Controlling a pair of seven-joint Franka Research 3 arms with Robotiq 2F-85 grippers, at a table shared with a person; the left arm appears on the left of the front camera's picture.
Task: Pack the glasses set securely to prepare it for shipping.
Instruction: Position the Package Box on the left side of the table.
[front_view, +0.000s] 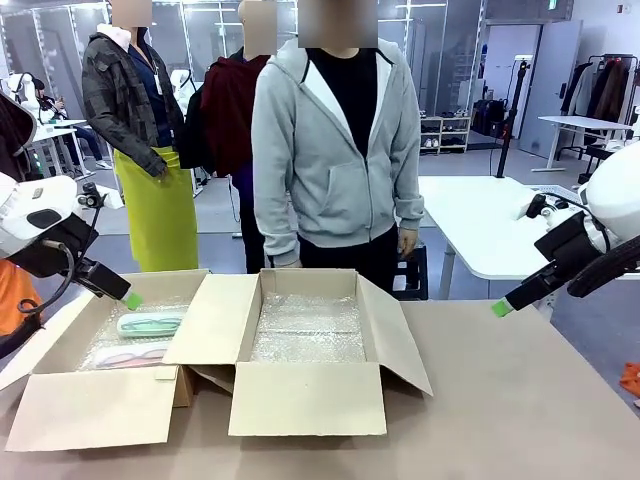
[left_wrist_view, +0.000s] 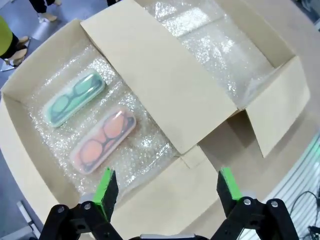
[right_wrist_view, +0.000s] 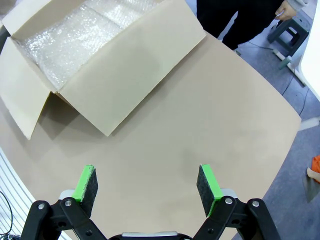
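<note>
The glasses set lies in the left open cardboard box (front_view: 70, 400) on bubble wrap. The mint green case (front_view: 150, 323) (left_wrist_view: 75, 98) is farther from me and the pink case (front_view: 135, 355) (left_wrist_view: 103, 140) nearer, side by side, dark frames showing through both. My left gripper (front_view: 130, 299) (left_wrist_view: 167, 187) hangs open above that box's near side, holding nothing. Off to the right, my right gripper (front_view: 502, 307) (right_wrist_view: 147, 182) hovers open over bare table, well clear of both boxes.
A second open box (front_view: 300, 395) (right_wrist_view: 125, 65) lined with bubble wrap (front_view: 305, 325) stands mid-table, its flaps spread outward. A person in a grey hoodie (front_view: 335, 150) stands at the far edge. Bare brown tabletop (front_view: 520, 400) stretches to the right.
</note>
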